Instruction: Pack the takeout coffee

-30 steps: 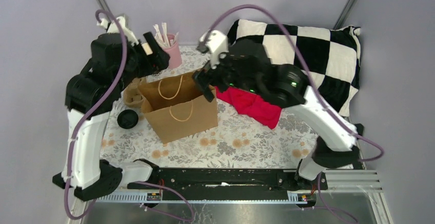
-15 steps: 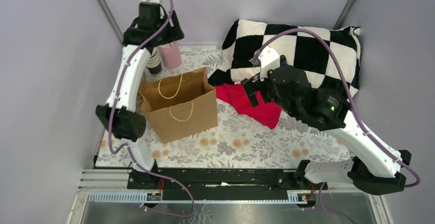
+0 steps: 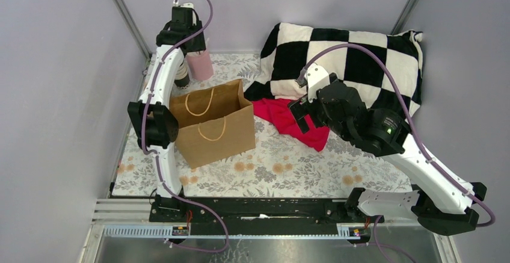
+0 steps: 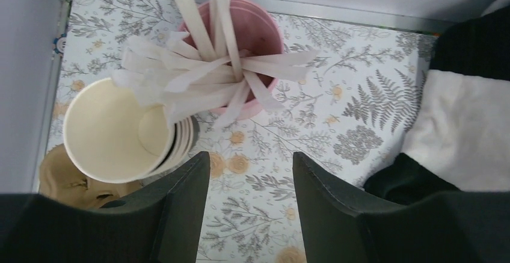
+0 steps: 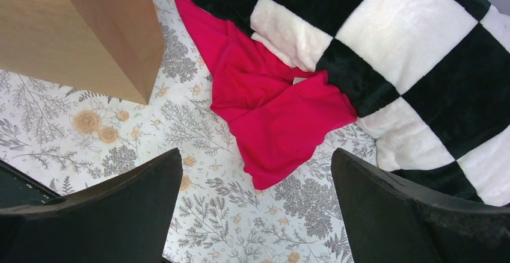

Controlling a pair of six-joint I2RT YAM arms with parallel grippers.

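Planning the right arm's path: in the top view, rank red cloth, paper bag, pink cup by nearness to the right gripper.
1. Red cloth, beneath the right gripper.
2. Paper bag, to its left.
3. Pink cup, back-left corner.

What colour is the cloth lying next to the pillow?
Red; the cloth shows best in the right wrist view.

Your bag [image 3: 210, 121] stands on the table [image 3: 282, 173]. Just right of the bag you can see the cloth [image 3: 288, 121]. The pillow [image 3: 355, 58] lies behind the cloth, further right of the bag. Behind the bag, a bit left, the pot [image 3: 200, 65] of sticks [image 4: 198, 64] and the cup stack [image 4: 114, 130] stand side by side, with the stack on the left.
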